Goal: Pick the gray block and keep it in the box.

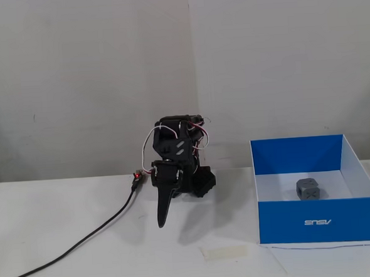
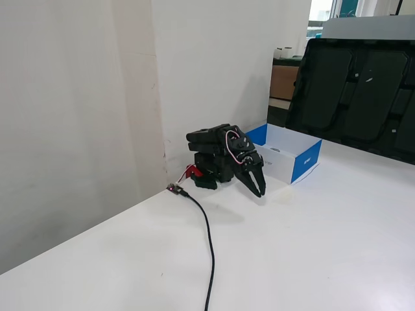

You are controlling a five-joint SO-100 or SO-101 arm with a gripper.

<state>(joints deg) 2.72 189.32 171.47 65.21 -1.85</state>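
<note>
The gray block [image 1: 309, 189] lies inside the box [image 1: 316, 221], on its white floor toward the back, with a dark X mark facing the camera. The box is a blue tray with a white logo on its front and stands at the right in a fixed view; it also shows behind the arm in a fixed view [image 2: 305, 162], where its wall hides all but the top of the block. The black arm is folded low on the table. My gripper [image 1: 161, 223] points down at the table left of the box, looks shut and holds nothing. It also shows in a fixed view [image 2: 260, 192].
A black cable [image 1: 84, 242] runs from the arm's base across the table to the front left, also in a fixed view [image 2: 209, 246]. A strip of tape [image 1: 224, 252] lies in front of the arm. A wall stands behind. A large black panel [image 2: 356, 91] leans at the far side.
</note>
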